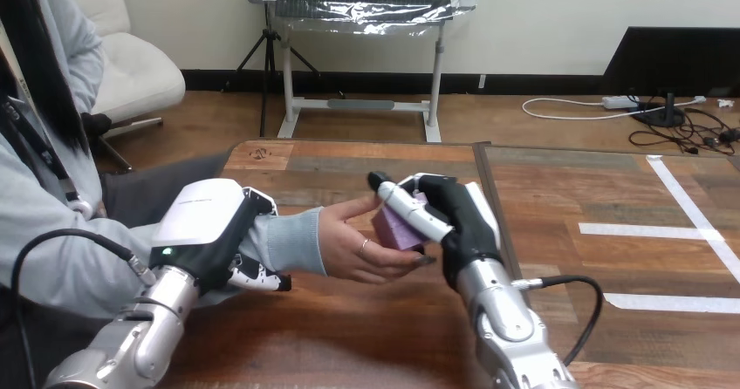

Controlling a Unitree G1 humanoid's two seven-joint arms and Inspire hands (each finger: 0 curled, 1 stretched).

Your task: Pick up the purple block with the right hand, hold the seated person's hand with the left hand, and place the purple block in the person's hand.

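While at palm [349,251], blk [395,229] in R-hand [460,219]

Wooden table [349,337], white tape strips [646,228] on its right part.

The wooden counter [349,337] runs in planks, with a dark seam [480,160] down its middle. White tape strips [646,229] lie on its right part.

- brown wooden table [349,345], lower centre: planked, visible grain, faint sheen
- left hand [209,223], white back shell: smooth glossy plastic
- silver right forearm [506,319]: satin metal
- small purple block [394,229], centre: matt
- person's grey sleeve [292,242]: soft ribbed cloth
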